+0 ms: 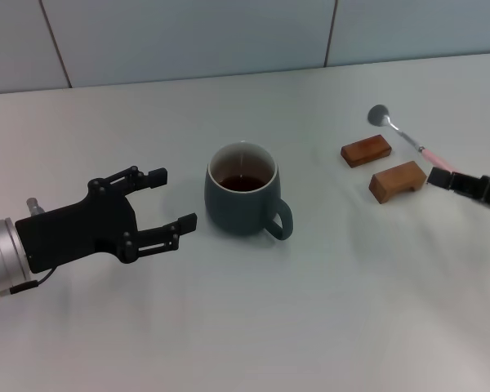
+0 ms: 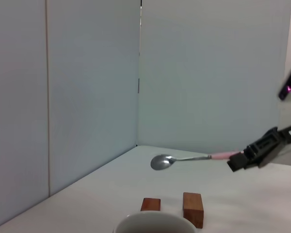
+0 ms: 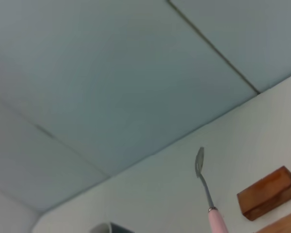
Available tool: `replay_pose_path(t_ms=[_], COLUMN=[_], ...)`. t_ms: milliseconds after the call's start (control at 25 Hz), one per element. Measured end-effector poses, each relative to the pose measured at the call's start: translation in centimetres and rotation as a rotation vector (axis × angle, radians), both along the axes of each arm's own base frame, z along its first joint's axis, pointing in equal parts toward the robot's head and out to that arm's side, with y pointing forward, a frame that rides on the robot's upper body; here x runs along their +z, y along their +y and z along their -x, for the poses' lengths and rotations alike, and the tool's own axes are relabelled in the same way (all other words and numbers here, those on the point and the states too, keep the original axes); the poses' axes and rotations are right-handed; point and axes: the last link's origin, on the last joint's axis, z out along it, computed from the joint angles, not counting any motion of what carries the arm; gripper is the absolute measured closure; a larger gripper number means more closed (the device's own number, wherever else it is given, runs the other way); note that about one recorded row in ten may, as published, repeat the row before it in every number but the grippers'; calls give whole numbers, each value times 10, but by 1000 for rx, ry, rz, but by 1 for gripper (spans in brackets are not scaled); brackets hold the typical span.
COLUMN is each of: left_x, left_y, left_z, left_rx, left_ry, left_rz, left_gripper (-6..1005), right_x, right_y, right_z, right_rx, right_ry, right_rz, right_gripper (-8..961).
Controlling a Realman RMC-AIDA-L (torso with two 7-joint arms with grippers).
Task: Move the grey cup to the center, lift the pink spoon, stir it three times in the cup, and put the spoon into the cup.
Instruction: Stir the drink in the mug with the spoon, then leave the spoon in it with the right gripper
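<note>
No text, label, brand, number or sign can be read in any of the three views: nothing legible shows on the desk (image 1: 327,310) or on anything standing on it.

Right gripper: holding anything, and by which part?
Yes: the right gripper holds the pink spoon by the end of its pink handle, lifted above the table. The left gripper is open and empty beside the grey cup.

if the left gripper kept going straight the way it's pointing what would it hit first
Most likely the grey cup: the open left gripper points at its side, apart from it, with only bare table between.
</note>
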Motion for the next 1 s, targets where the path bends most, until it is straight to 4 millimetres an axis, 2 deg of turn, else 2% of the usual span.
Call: replay_pose_path(t_ms=[240,280,360,440,480,560,680,720,1000], left_x=[-1,-1,-1,-2,-2,-2,-2,-2,0], left_y=[2,2,2,2,3,3,4,4,4], left_z=[-3,-3,-3,-5,-5,-6,-7,-7,-8], left_rx=[-4,-4,-4,-8,-9,-10,-11,-11,-19], left_ry=[-5,-5,-5,-8,-9,-10,-11,-11,-17], left_rz=[3,3,3,3,4,4,4,4,7], left_gripper=[159,159,159,159,159,159,159,159,159], right_x=[37,49,54,67,78,82,95,95,105], right_y=[14,18,19,22,25,26,31,31,36], right_z=[29,40,45,57,69,74,95,95,134], right_rx=[71,88,91,103,111,116,143,143,189], right_ry=[-139,-180,-194,-234,-270,-284,-339,-339,-472], right_rz=[80,92,97,117,144,157,211,211,270], right_gripper=[834,834,835,835,835,835,835,835,835])
